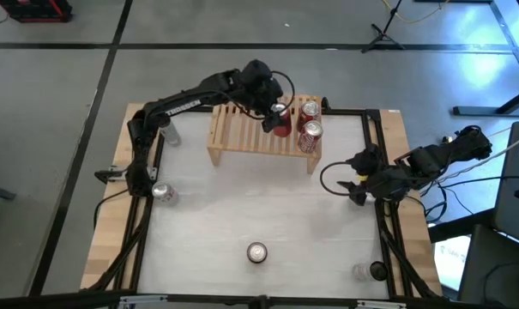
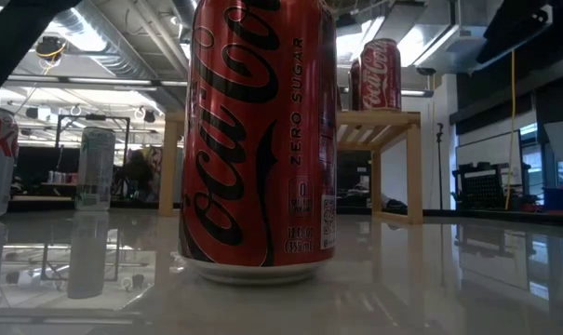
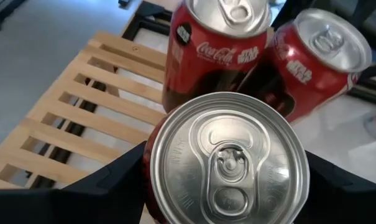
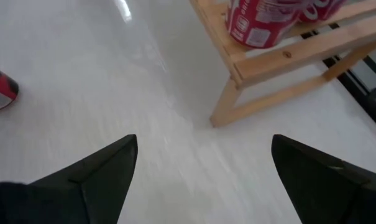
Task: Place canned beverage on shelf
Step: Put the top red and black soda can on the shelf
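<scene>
Across the far middle of the white tabletop (image 1: 208, 232) stands the shelf (image 1: 242, 133), its slatted top bare on the left half and crowded at the right end. My left arm reaches over it from the left edge, and from above that arm covers the far slats, so I cannot see what lies beneath it.

From table height, a red zero-sugar can (image 2: 258, 140) standing close to the lens blocks most of the shelf; its left and right legs, the right end of its top and one red can up on top show past it. That same can sits alone near the front middle of the tabletop (image 1: 257, 252).

Two red cans (image 1: 310, 124) stand touching each other at the right end of the shelf, one farther back, one nearer. Other cans are scattered: a silver one (image 1: 163, 193) near the left edge, a tall pale one (image 1: 169, 133) left of the shelf, and something small and clear near the front right corner that I cannot make out.

My left tool (image 1: 278, 118) is pinching the canned beverage (image 3: 228, 158) by its sides, upright, just left of the two shelved cans and over the slats; whether its base touches the wood I cannot tell, since the can hides its own underside.

My right tool (image 4: 203, 177) hovers over the tabletop to the right of the shelf, fingers spread wide and holding nothing, with the shelf's right leg ahead of it.
</scene>
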{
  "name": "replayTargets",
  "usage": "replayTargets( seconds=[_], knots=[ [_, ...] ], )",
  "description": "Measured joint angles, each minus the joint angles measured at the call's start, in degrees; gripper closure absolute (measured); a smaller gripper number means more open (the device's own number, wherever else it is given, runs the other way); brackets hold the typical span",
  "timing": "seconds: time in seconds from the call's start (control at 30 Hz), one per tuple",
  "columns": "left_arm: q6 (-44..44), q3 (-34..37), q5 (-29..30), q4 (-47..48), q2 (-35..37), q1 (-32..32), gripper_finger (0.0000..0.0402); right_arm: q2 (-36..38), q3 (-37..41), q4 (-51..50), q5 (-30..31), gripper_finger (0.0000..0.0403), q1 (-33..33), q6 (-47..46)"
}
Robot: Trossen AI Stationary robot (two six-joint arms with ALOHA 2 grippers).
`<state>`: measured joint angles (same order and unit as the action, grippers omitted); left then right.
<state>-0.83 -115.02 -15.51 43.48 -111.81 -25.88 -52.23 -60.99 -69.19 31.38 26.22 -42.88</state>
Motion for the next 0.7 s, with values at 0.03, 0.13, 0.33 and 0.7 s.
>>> replayTargets(
  seconds=[0.03,0.13,0.33,0.7],
  knots=[
    [0.4,0.0,0.5,0.2,-0.1,0.0,0.0127,0.0,0.0,-0.2,0.0,0.0045,0.0,-0.4],
    [1.4,0.0,1.0,-0.1,-0.3,0.1,0.0123,0.0,0.0,-0.2,0.0,0.0045,0.0,-0.6],
    [3.0,0.0,1.3,-0.8,-0.5,0.1,0.0102,0.0,0.0,-0.2,0.2,0.0045,0.0,-0.6],
    [5.2,0.0,3.1,-1.2,-0.8,1.2,0.0092,0.0,0.0,-0.1,0.4,0.0045,0.0,-0.6]
  ],
)
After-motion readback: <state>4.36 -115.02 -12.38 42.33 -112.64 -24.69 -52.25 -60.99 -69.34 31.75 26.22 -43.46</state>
